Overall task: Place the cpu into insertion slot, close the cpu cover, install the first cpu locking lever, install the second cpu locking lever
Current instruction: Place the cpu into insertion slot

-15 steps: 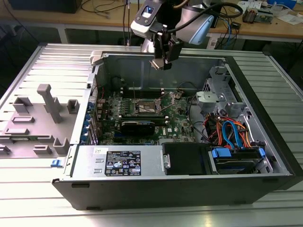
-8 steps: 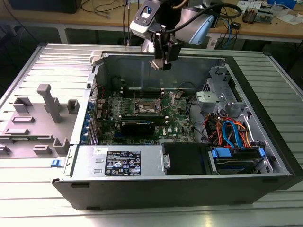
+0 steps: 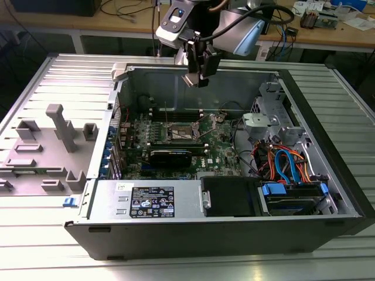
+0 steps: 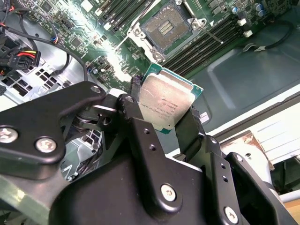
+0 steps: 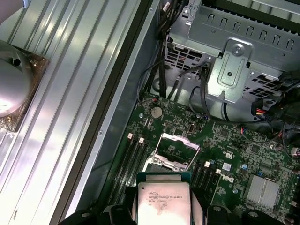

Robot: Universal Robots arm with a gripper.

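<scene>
The fingers are clamped on the cpu high over the case, with the seemingly uncovered insertion slot at roughly 6 o'clock in the exterior view, so a tilted or off-centre descent could damage the slot.

**CPU up in gripper, socket down in case**

The cpu sits clamped between the gripper's two fingers, above the case near its far wall. The insertion slot lies on the motherboard inside the case, well below the cpu. Inside the case, cables lie on the exterior view's right. A moulded tray lies outside on its left.
</scene>
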